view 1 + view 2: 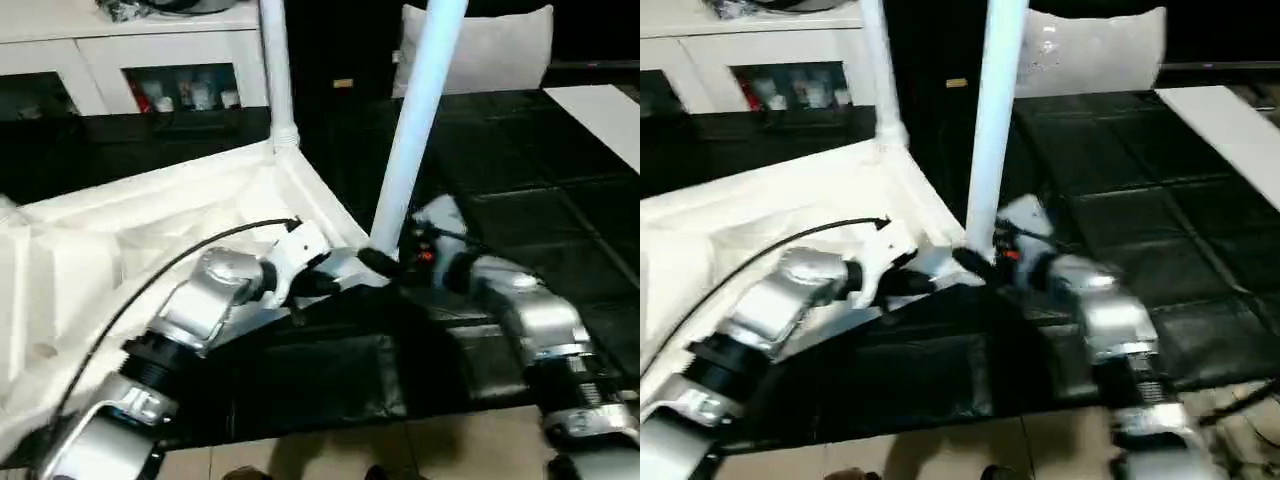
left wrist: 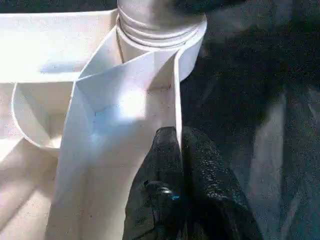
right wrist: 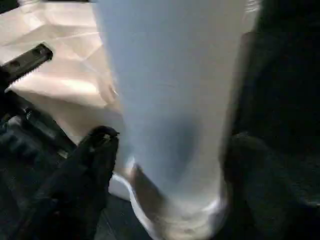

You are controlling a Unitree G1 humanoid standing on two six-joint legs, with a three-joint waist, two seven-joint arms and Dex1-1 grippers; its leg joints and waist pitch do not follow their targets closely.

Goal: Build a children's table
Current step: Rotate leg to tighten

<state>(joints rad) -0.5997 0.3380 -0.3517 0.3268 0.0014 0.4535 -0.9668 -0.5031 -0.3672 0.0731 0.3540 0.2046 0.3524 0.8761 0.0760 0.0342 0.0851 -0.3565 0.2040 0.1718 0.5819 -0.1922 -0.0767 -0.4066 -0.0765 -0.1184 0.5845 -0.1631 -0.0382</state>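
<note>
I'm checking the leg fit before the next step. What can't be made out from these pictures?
- Near leg: whether it is fully seated in its socket; the right gripper and blur hide the joint in the eye views.
- Both legs' upper ends: cut off by the top edge of the eye views.
- Right gripper: the right wrist view is too blurred to tell whether its fingers touch the leg.
- Tabletop: its left part is cut off; the left arm covers the near edge.
</note>
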